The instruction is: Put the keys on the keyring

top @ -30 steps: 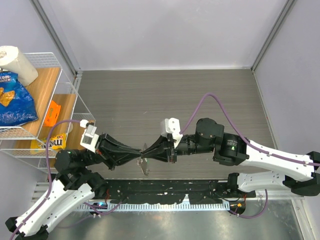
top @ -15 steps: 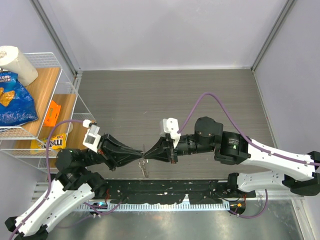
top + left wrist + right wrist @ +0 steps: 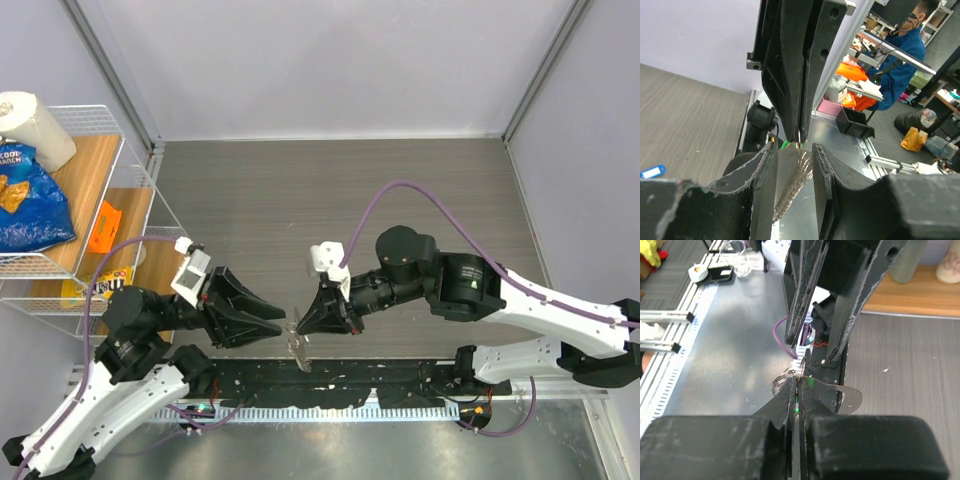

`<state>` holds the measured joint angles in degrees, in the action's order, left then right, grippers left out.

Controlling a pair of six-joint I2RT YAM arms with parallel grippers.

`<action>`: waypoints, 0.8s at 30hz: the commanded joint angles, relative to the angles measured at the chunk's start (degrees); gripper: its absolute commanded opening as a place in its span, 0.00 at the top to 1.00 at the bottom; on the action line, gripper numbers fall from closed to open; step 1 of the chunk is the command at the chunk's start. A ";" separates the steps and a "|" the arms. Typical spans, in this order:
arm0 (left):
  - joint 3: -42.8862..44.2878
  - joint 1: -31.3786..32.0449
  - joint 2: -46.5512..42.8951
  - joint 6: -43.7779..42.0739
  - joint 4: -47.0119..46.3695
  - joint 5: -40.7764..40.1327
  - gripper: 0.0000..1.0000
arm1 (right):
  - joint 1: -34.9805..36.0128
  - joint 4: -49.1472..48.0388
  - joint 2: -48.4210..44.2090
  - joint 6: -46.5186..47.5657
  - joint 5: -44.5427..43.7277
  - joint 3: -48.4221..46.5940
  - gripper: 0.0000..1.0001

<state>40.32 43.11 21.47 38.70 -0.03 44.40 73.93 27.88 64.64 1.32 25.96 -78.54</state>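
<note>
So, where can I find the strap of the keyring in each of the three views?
Top external: the strap hangs low in the centre, just under the right gripper.
Left wrist: lower centre, between the open fingers of the left gripper.
Right wrist: a pale curved band right of centre.
Shared landmark: the right gripper's fingertips, shut on the keyring, seen in all three.

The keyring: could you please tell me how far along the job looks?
Nothing is clearly finished: the green key shows at the ring, threading unclear. In hand: the right tool is shut on the keyring, the left tool open just short of it. Remaining: the blue key lies on the table.
</note>
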 commanded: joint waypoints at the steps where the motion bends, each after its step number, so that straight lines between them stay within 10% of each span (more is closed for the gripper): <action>1: 2.84 0.04 1.99 0.15 2.67 4.63 0.60 | 0.25 3.75 1.62 0.17 4.54 -3.54 0.95; 24: 6.88 0.13 7.97 -1.69 12.25 6.75 0.60 | 0.25 6.40 6.72 -1.23 0.77 -8.38 0.95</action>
<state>45.06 43.11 28.86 38.24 10.81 50.17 73.93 35.64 70.57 0.91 27.92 -83.35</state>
